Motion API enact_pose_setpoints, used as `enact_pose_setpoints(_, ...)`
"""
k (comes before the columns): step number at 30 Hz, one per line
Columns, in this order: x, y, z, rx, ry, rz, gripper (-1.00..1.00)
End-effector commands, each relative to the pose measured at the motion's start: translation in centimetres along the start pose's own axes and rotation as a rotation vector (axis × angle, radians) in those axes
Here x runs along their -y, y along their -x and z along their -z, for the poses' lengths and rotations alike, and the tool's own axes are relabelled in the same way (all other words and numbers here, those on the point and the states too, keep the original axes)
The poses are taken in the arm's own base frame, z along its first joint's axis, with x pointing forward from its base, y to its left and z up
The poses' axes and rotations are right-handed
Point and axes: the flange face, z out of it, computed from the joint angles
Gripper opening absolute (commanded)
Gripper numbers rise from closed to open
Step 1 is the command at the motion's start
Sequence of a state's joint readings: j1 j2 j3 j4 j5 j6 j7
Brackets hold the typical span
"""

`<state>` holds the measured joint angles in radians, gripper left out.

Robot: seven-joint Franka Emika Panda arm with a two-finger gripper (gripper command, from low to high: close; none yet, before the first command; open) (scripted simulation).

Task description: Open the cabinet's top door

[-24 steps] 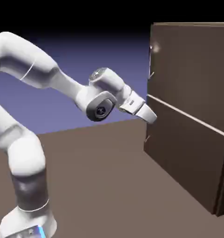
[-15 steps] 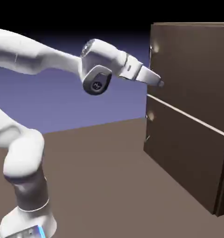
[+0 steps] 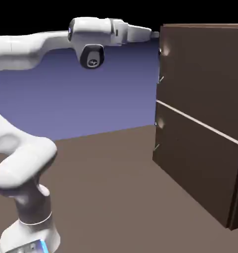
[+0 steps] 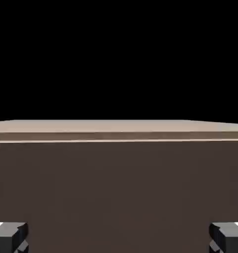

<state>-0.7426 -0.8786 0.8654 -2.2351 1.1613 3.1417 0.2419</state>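
**Two fingertips spread wide at the cabinet's upper edge**

Two grey fingertips sat at the bottom corners of the hand view, far apart with nothing between them, so the gripper was open; between and above them the view was filled by flat dark brown wood, topped by a thin pale line and a lighter strip of the cabinet's upper surface, with black above that.

In the exterior view the cabinet stood on the brown table at the right, tall and boxy, its two stacked panels split by a thin pale seam; the top door lay flush and closed above that seam; its small silver handle showed as a sliver along the edge nearest the arm; the lower panel's handle sat the same way below the seam.

The white arm stretched level from the left, its hand pointed at the cabinet's top corner; the gripper reached the top door's upper edge, well above the handle; whether it touched the wood could not be told.
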Motion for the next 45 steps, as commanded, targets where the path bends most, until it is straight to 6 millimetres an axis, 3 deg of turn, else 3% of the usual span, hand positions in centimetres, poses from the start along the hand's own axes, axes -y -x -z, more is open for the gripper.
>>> enact_pose_setpoints(1, 0.7, 0.8, -0.1, -0.008, -0.012, 0.002, 0.0)
enact_pose_setpoints(6, 3.4, 5.5, -1.3, -0.029, -0.061, 0.012, 0.0)
enact_pose_setpoints(11, 4.2, 11.5, -3.6, -0.022, -0.083, 0.016, 0.0)
enact_pose_setpoints(15, 3.4, 17.0, -6.3, 0.003, -0.079, 0.01, 0.0)
enact_pose_setpoints(20, 0.6, 23.7, -9.8, 0.046, -0.047, -0.009, 0.0)
enact_pose_setpoints(21, 0.6, 23.7, -9.8, 0.046, -0.047, -0.009, 0.0)
enact_pose_setpoints(26, 0.8, 24.0, -14.7, 0.046, -0.047, -0.009, 0.0)
enact_pose_setpoints(27, 0.8, 24.0, -14.7, 0.046, -0.047, -0.009, -1.0)
enact_pose_setpoints(28, 0.8, 24.0, -14.7, 0.046, -0.047, -0.009, -1.0)
enact_pose_setpoints(32, 0.2, 23.4, -12.5, 0.078, -0.08, -0.009, -1.0)
enact_pose_setpoints(45, -3.9, 19.4, -2.2, 0.236, -0.238, -0.008, -1.0)
